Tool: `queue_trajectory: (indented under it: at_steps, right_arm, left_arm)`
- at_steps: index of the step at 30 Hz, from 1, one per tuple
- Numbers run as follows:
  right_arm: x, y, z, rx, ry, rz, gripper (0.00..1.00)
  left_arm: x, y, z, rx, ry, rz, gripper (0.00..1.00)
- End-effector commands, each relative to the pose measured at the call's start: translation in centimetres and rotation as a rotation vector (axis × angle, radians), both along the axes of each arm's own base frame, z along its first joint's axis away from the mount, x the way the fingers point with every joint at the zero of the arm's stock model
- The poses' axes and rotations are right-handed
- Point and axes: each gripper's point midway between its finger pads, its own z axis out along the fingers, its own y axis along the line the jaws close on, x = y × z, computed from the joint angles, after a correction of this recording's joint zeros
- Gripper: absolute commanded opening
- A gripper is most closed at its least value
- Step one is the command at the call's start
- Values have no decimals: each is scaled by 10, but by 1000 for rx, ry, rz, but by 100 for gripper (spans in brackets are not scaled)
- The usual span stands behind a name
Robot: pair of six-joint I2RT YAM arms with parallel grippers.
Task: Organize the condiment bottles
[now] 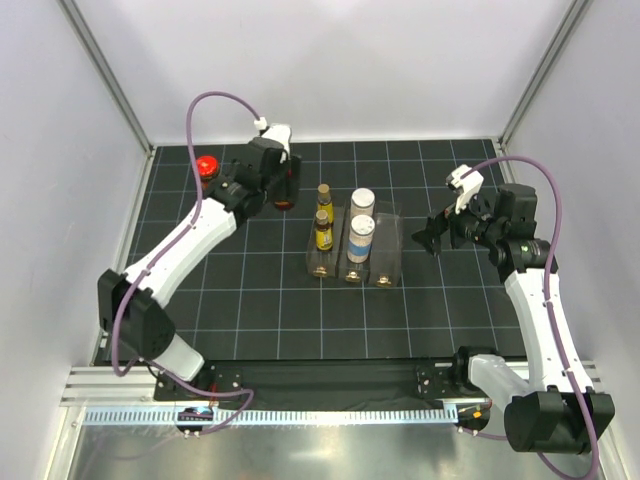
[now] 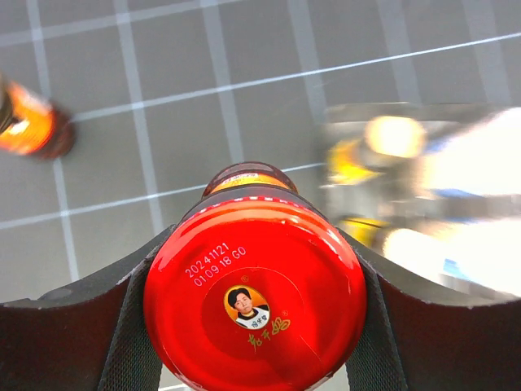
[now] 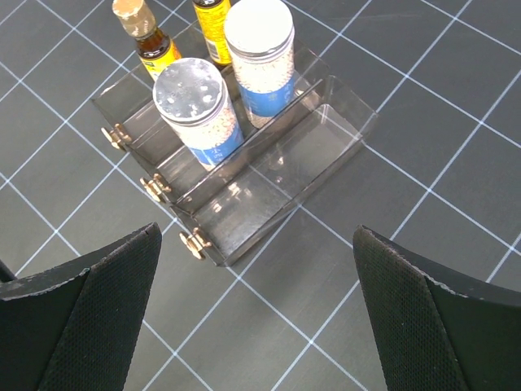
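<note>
One jar (image 2: 254, 309) is clamped by its cap in our left claw (image 1: 283, 172), over the mat's (image 1: 260, 320) back part, just left of the rack; right claw (image 3: 256, 318) gapes empty. Held seemingly high, it could tilt and clip the rack (image 3: 330, 134).

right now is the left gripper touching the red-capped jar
Touching. Left wrist view: the left gripper has both fingers pressed against the red-capped jar at its lid, no gap.
</note>
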Motion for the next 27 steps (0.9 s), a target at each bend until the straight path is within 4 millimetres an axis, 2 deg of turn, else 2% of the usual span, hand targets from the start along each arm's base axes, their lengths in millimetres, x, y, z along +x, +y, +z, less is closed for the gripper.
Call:
queue_trajectory:
  at_steps: [1,2,3,4,6,7,9,10,12,13,14,15,16,17,18,19,20,21,23,25,27]
  right_arm:
    - [6,-6,12,-14,-69,-34,100]
    - [7,-9,11,-18,-68,-54,100]
    - [8,-11,12,-20,-71,-69,100]
    - [9,-13,14,-21,-81,-79,100]
    - [11,-18,14,-21,-84,-111,99]
    - [12,-20,15,-24,-89,-122,100]
    - [16,-28,16,-30,-89,-174,100]
    - [18,-34,16,-33,-93,-206,100]
    - [24,-46,18,-33,-99,-289,100]
    - [26,-52,19,-31,-101,-316,100]
    - [26,-54,19,-27,-101,-330,100]
    - [27,-57,20,-19,-103,-350,100]
    - [27,-60,20,-15,-100,-363,100]
    - [28,-62,20,-13,-102,-372,99]
    - [28,-64,22,-11,-107,-385,100]
    - [29,-66,22,-12,-110,-394,100]
    - [29,-68,23,-12,-113,-405,100]
    - [29,-70,23,-8,-109,-420,100]
    - [30,-78,23,-11,-112,-455,100]
    - [31,-86,26,-4,-122,-505,100]
    - [32,-94,29,-4,-136,-544,100]
  left_arm:
    - [-9,-27,81,-110,-228,-50,0]
    - [-15,-35,85,-122,-225,-72,0]
    - [-26,-52,91,-138,-228,-123,0]
    - [-31,-60,100,-154,-238,-148,0]
    - [-46,-85,106,-175,-231,-218,0]
    - [-51,-94,117,-189,-244,-242,0]
    - [-59,-111,125,-204,-250,-284,0]
    - [-67,-128,132,-216,-256,-323,0]
    - [-73,-144,138,-226,-260,-359,0]
    - [-75,-158,131,-218,-244,-384,0]
    - [-77,-165,140,-231,-259,-396,0]
    - [-77,-171,141,-235,-258,-406,0]
    - [-79,-185,132,-229,-239,-431,0]
    - [-80,-192,133,-232,-238,-443,0]
    - [-80,-199,143,-250,-255,-455,0]
    - [-81,-206,144,-255,-256,-466,0]
    - [-82,-220,134,-247,-238,-489,0]
    - [-82,-227,143,-263,-252,-498,0]
    - [-79,-244,129,-250,-232,-520,0]
    - [-76,-253,134,-270,-243,-526,0]
    - [-71,-267,126,-279,-233,-540,0]
